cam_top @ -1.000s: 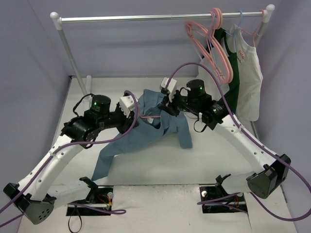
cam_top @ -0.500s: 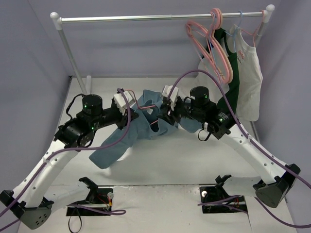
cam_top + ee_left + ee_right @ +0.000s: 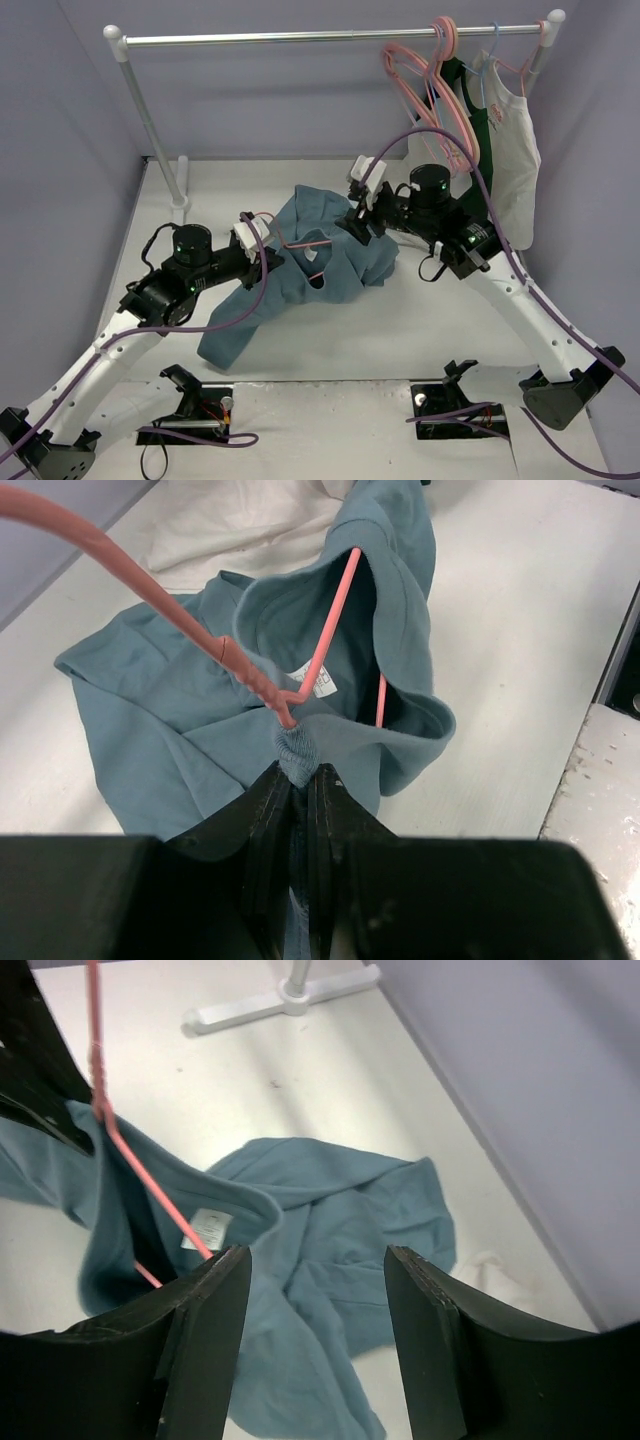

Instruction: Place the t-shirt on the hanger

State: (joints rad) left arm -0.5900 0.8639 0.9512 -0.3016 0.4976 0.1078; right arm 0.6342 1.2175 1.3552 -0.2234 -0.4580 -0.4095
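Observation:
The teal-blue t-shirt (image 3: 335, 262) is bunched over the middle of the table. A pink hanger (image 3: 335, 610) runs through its neck opening, next to the white label (image 3: 320, 685). The hanger's twisted neck meets the collar just ahead of my left fingertips. My left gripper (image 3: 263, 256) is shut on the collar (image 3: 297, 752). My right gripper (image 3: 360, 213) is open and empty above the shirt's right side. In the right wrist view its fingers (image 3: 205, 1330) stand wide apart over the shirt (image 3: 340, 1210), with the hanger (image 3: 150, 1188) to their left.
A clothes rack (image 3: 300, 38) spans the back, with its base (image 3: 180, 205) at the left. Several pink hangers (image 3: 440, 110), a pale blue hanger (image 3: 490, 60), a dark green garment (image 3: 482, 175) and a white top (image 3: 515, 170) hang at its right end. A white cloth (image 3: 490, 1270) lies beyond the shirt.
My right gripper has let go of the shirt and moved up and right. My left gripper has stayed in place with the collar. The shirt is still held up by its collar.

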